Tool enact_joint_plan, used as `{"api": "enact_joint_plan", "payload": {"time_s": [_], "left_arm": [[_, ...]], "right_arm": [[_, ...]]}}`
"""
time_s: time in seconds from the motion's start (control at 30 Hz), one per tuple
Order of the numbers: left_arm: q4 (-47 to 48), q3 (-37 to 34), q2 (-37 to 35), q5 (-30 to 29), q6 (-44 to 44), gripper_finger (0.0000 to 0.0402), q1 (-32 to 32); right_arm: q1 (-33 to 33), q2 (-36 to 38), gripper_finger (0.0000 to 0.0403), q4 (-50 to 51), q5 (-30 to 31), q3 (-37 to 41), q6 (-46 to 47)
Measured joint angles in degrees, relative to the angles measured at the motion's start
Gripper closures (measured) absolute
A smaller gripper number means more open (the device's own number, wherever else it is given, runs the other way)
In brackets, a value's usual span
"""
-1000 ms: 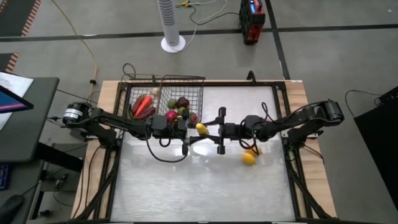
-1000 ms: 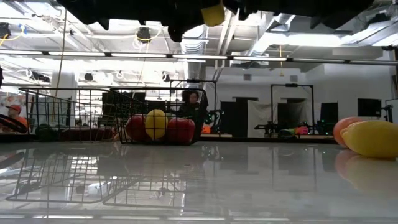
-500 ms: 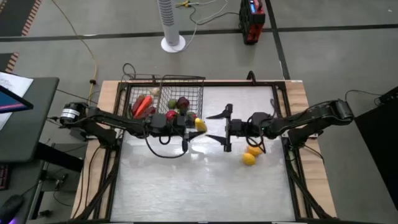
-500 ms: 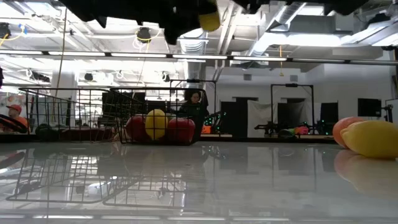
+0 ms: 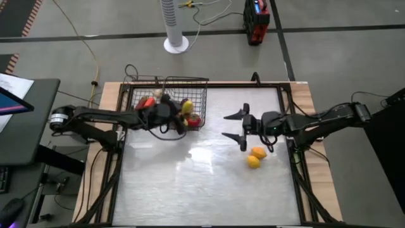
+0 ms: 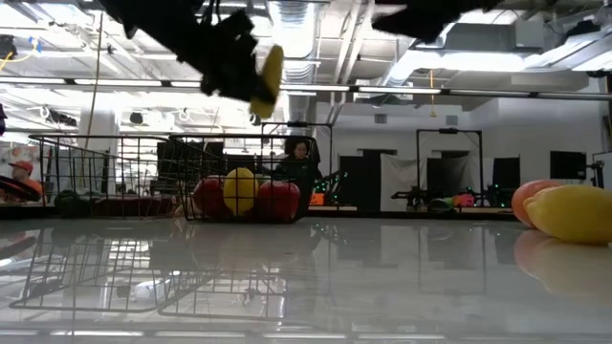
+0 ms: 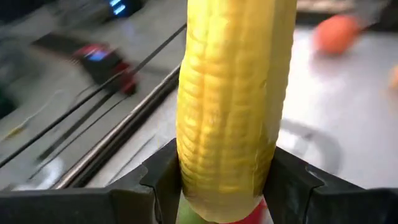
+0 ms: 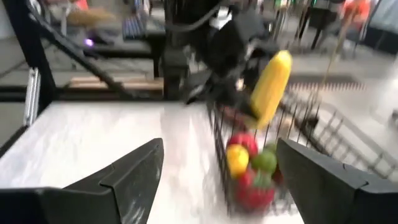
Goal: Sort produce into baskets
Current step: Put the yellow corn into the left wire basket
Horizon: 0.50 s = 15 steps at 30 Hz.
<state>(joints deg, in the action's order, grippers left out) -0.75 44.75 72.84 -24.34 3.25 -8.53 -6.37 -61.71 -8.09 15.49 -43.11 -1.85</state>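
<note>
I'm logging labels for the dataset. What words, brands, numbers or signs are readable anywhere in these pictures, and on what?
None can be read.
The red and black device on the floor has a small lit panel, too small to read.
The corn cob in the left gripper bears no print.

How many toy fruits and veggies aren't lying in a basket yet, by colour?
Yellow: 2, the long yellow toy corn cob held in the left claw, and a yellow lemon-shaped toy fruit on the white table.
Orange: 1, a round orange toy fruit right beside the lemon-shaped one.
Total: 3.
</note>
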Motion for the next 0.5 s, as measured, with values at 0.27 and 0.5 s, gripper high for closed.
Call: {"api": "enact_joint_plan", "payload": {"time_s": [0.27, 0.5], "left_arm": [[17.08, -0.02, -5.44, -10.43, 5.02, 0.0232, -7.84], [30.92, -0.02, -9.40, -24.12, 7.02, 0.0231, -12.97]], "right_arm": [[-0.10, -2.66, 0.0067, 6.61, 0.05, 0.00, 5.94], [-0.39, -5.04, 0.0068, 8.59, 1.13, 0.00, 8.84]]}}
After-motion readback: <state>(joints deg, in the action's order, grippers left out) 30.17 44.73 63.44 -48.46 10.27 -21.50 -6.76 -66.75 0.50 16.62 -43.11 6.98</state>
